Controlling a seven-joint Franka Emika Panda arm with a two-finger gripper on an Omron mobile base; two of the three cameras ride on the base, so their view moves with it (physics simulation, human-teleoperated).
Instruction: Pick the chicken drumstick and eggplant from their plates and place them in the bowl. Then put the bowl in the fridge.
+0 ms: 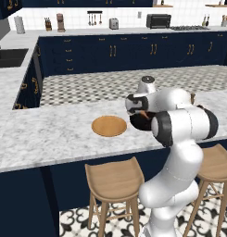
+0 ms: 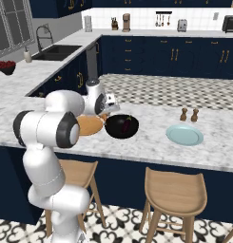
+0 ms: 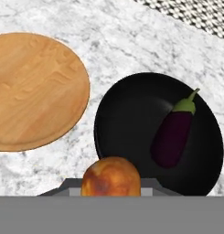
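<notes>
drumstick (image 3: 111,176) clamped in hand (image 3: 111,189) (meaty end up) | eggplant (image 3: 173,132) in bowl (image 3: 127,119), stem far-right

Round flat tan plate (image 3: 35,91): wood, visible grain, matt; round deep black bowl (image 3: 131,119): smooth, faintly glossy. Small dark purple eggplant (image 3: 172,135): smooth, slight sheen, matt green cap; orange-brown drumstick (image 3: 111,177): mottled, roasted-looking skin. White-grey counter (image 3: 131,41): veined marble, polished look; pale blue-green plate (image 2: 184,135): smooth, glazed-looking.
</notes>
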